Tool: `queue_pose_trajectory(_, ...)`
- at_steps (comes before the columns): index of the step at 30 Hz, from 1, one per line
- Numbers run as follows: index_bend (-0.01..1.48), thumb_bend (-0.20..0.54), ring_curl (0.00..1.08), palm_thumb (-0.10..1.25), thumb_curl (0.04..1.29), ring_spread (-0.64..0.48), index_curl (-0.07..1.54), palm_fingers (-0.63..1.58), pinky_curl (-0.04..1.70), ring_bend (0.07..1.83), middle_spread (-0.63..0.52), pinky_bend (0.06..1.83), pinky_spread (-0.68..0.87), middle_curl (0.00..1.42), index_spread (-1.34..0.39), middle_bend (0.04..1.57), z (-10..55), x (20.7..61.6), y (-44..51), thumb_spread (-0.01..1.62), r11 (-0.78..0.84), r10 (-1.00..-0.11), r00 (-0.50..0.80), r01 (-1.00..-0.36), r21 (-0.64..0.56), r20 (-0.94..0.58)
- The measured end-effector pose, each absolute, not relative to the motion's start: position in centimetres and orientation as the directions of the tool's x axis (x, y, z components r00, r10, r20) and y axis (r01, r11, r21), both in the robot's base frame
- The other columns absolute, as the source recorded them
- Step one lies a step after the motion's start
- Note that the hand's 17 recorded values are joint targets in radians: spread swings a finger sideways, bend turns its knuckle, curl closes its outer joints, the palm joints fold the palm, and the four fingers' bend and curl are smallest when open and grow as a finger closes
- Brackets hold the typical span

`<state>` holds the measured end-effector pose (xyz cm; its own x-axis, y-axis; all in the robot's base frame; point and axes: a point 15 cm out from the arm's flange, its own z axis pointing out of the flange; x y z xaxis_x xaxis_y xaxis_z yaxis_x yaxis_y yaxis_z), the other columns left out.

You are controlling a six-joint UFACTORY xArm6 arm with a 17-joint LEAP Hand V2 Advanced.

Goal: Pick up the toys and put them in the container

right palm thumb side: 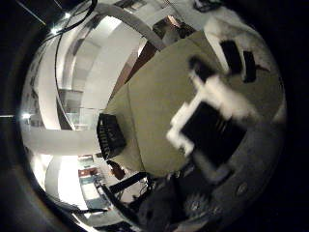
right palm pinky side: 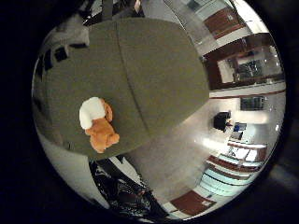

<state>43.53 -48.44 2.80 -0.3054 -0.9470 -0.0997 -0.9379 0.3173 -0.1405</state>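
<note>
1. The landmark is the olive-green table [right palm pinky side: 154, 70], a broad surface with a seam running across it. In the little-finger-side view it lies well below the palm, so the hand is high above it and holds nothing that I can see.
2. A toy [right palm pinky side: 97, 125], a soft orange-brown plush animal with a white part at one end, lies on the table close to one of its edges and off to one side of the seam. Nothing touches it, and the cloth around it is bare.
3. The container [right palm thumb side: 110, 136], a dark basket with slatted walls, sits at a far edge of the table in the thumb-side view. Whether it rests on the table or just beside it I cannot tell. It looks to be well apart from the toy, since neither view shows both.
4. The hand [right palm thumb side: 212, 121] shows in the thumb-side view as white and black finger parts reaching out over the table. They seem stretched out rather than curled, but they are blurred, so I cannot say for sure how the fingers stand.
5. The step in hand is probably the approach. To do it well, bring the palm down squarely over the toy, keep the fingers spread until they straddle its body, then close around the thick middle instead of a limb.
6. Being near the table edge, the toy could be nudged off, so come down from above, not sideways.
</note>
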Motion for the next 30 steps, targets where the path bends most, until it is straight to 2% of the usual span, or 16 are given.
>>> queue_pose_trajectory(3, 0.5, -0.033, 0.5, 0.64, 0.49, -0.19, 0.71, 0.22, 0.51, 1.21, -0.19, 1.23, -0.17, 0.61, -0.39, 0.94, -0.3, 42.1, -48.2, 1.08, 0.335, -0.938, -0.323, -0.937, -0.101, -0.124)
queue_pose_trajectory(4, 0.49, -0.029, 0.46, 0.62, 0.46, -0.17, 0.67, 0.17, 0.47, 1.13, -0.18, 1.2, -0.06, 0.59, -0.39, 0.89, -1.1, 41.5, -48.3, 1.09, 0.343, -0.935, -0.33, -0.935, -0.09, -0.131)
queue_pose_trajectory(5, 0.49, -0.029, 0.44, 0.61, 0.44, -0.14, 0.65, 0.13, 0.46, 1.07, -0.16, 1.19, 0.03, 0.57, -0.38, 0.84, -2.2, 41.1, -48.1, 1.1, 0.348, -0.932, -0.335, -0.935, -0.076, -0.139)
queue_pose_trajectory(11, 0.44, -0.026, 0.34, 0.55, 0.38, -0.01, 0.55, 0.02, 0.34, 0.86, -0.07, 1.06, 0.31, 0.45, -0.32, 0.61, -6.4, 39.6, -47.3, 1.11, 0.358, -0.923, -0.348, -0.933, -0.033, -0.166)
queue_pose_trajectory(20, 0.28, -0.025, 0.25, 0.52, 0.33, 0.14, 0.43, 0.05, 0.2, 0.63, 0.02, 0.88, 0.43, 0.36, -0.27, 0.42, -9.6, 39.3, -47.6, 1.1, 0.357, -0.927, -0.347, -0.933, -0.05, -0.143)
queue_pose_trajectory(30, 0.17, -0.022, 0.21, 0.52, 0.32, 0.18, 0.37, 0.14, 0.1, 0.5, 0.06, 0.8, 0.47, 0.33, -0.24, 0.31, -12.8, 39.5, -46.5, 1.1, 0.352, -0.93, -0.343, -0.935, -0.045, -0.133)
